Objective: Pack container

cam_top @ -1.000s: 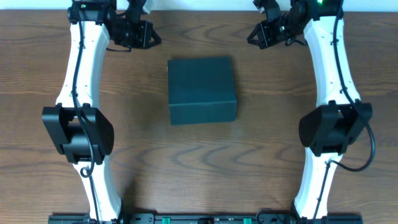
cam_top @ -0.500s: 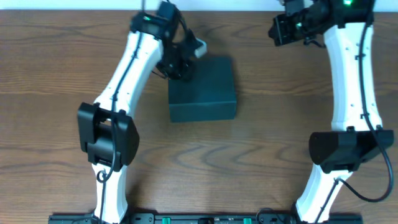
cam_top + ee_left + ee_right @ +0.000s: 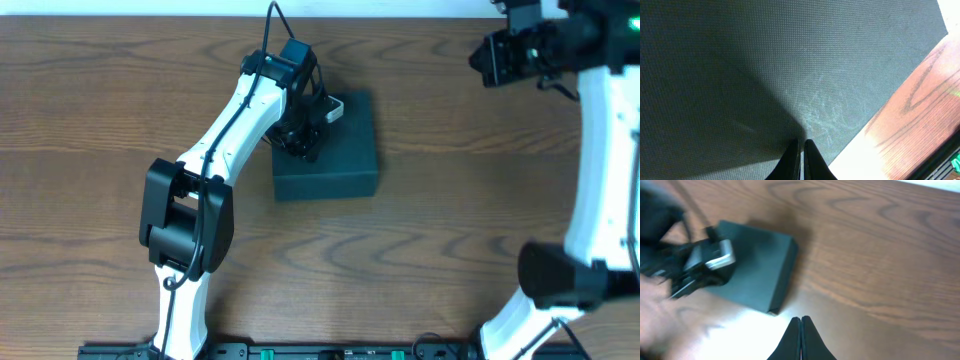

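Wood-grain table (image 3: 400,260) lies nearest the arm bases, and on it, about midway between the two arms, sits the container (image 3: 340,160), a dark teal box with its top flat and shut. The left arm reaches in from the container's left side, and the left gripper (image 3: 303,138) hangs over the top of the box toward its left side. In the left wrist view its fingers (image 3: 792,159) are drawn together to a thin slit and grip nothing, their tips close over the textured teal surface; whether they touch it I cannot tell. Farther off, well to the container's right, the right gripper (image 3: 492,60) hovers above bare wood, apart from the box, its fingers (image 3: 792,342) pressed together and empty.
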Robot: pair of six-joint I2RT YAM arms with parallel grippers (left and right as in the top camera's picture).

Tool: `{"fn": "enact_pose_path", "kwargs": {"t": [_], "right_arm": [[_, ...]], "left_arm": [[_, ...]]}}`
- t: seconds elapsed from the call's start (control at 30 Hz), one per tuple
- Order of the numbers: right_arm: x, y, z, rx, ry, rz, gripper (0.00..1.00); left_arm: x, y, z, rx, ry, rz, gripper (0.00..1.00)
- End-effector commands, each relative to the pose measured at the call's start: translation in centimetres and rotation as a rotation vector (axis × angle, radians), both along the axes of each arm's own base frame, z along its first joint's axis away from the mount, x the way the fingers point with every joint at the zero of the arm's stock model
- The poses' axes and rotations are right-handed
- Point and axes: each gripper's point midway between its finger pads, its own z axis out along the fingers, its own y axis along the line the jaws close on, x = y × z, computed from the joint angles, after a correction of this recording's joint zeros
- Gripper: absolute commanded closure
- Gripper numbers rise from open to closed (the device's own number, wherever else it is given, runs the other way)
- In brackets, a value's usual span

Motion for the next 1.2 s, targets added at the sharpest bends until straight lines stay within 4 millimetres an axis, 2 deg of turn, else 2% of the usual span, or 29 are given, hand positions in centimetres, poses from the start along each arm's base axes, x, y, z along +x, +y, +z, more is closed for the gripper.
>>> {"fn": "enact_pose_path", "kwargs": {"t": [0.0,0.13,0.2,0.3,0.5,0.6,0.67,0.7,0.77,0.83,0.97,1.17], "right_arm": [[-3.3,2.5,1.0,0.044,0.017,0.103,0.98],[-6.6,5.1,-0.8,0.043,0.092,0.184,0.98],[-8.3,6.7,-2.8,0.04,0.133,0.229,0.98],[-9.7,8.5,-5.9,0.067,0.161,0.218,0.98],[-12.7,12.9,-15.0,0.142,0.181,0.211,0.99],[-13.8,16.0,-20.9,0.203,0.183,0.176,0.98],[-13.9,16.9,-23.9,0.227,0.161,0.099,0.98],[-13.8,17.0,-24.8,0.227,0.145,0.059,0.99],[-12.9,15.9,-26.9,0.19,0.09,-0.093,0.99],[-12.2,15.2,-27.8,0.16,0.027,-0.166,0.98],[-11.2,15.0,-29.1,0.133,-0.036,-0.198,0.98],[-9.5,16.0,-31.8,0.142,-0.055,-0.204,0.99]], "left_arm": [[-0.1,1.1,-0.4,0.053,-0.002,0.016,0.94],[0.2,1.0,-0.4,0.049,-0.018,0.015,0.94],[0.2,1.0,-0.4,0.048,-0.021,0.006,0.94],[0.3,1.0,-0.4,0.046,-0.027,-0.001,0.94],[0.3,1.0,-0.4,0.045,-0.027,-0.002,0.94],[0.4,0.9,-0.4,0.044,-0.031,-0.002,0.94],[0.5,0.9,-0.4,0.042,-0.036,-0.002,0.94],[0.6,0.9,-0.4,0.041,-0.037,-0.001,0.94],[0.6,0.9,-0.4,0.041,-0.037,-0.001,0.94],[0.6,0.9,-0.4,0.041,-0.037,-0.001,0.94],[0.6,0.9,-0.4,0.041,-0.037,-0.001,0.94],[0.5,0.9,-0.4,0.041,-0.036,-0.002,0.94]]}}
